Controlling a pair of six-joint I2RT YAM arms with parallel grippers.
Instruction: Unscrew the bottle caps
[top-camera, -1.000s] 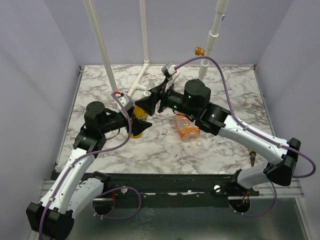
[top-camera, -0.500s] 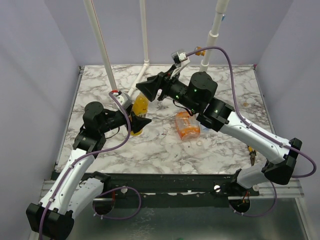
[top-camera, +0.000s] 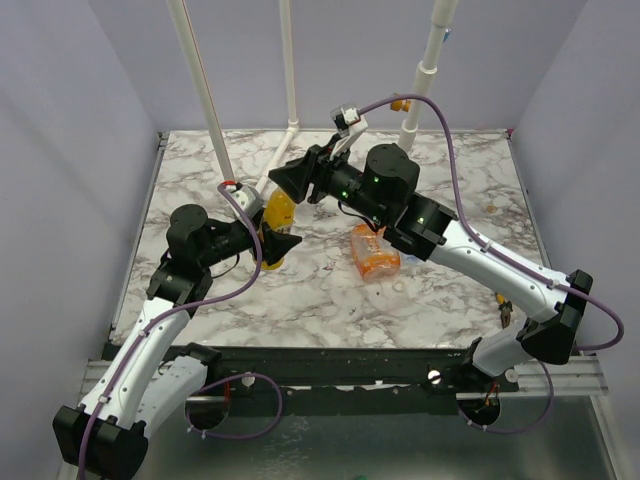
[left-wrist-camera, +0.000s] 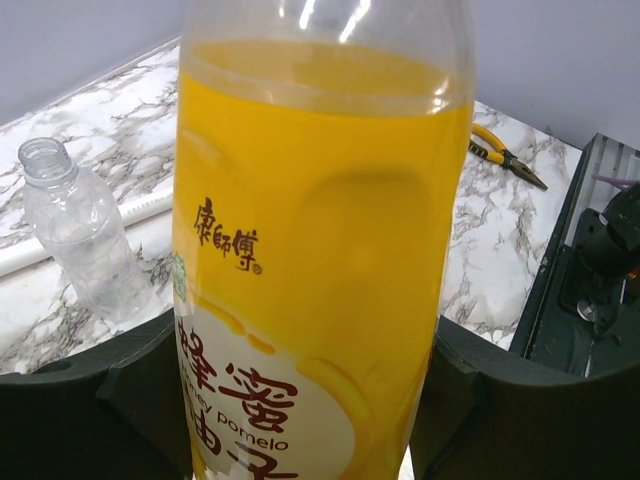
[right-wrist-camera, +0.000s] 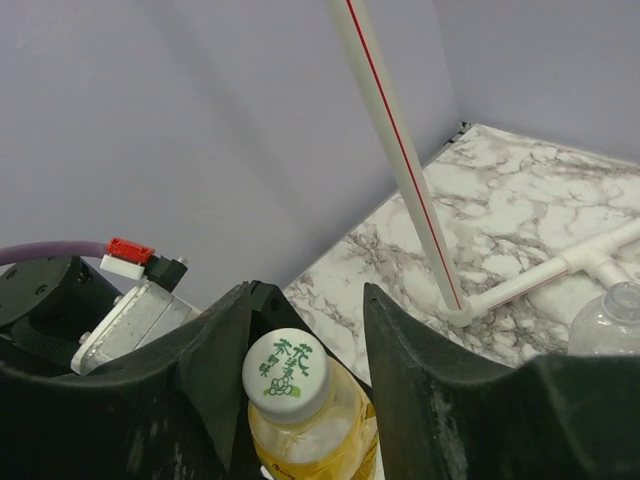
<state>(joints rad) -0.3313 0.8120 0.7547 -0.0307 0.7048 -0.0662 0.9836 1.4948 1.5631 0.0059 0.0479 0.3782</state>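
Raised since a second ago, when it sat low against its partner, the right gripper (right-wrist-camera: 310, 295) hovers over the slender yellow-orange plastic bottle (left-wrist-camera: 310, 250). Its black fingers are spread on either side of the round white screw cap with green print (right-wrist-camera: 285, 372), which we see still seated on the neck. We find the left gripper (top-camera: 278, 243) clamped around the bottle's body, holding it upright at the left centre of the white-and-grey marble tabletop (top-camera: 450, 170); we cannot tell whether its base touches the surface. Behind it a small clear plastic bottle (left-wrist-camera: 75, 235) stands open-necked just beside the white pipe frame (right-wrist-camera: 400, 160). To the right a squat orange plastic bottle (top-camera: 375, 255) lies on its side under the right arm. We also note yellow-handled pliers (left-wrist-camera: 505, 155) resting near the table's right edge.
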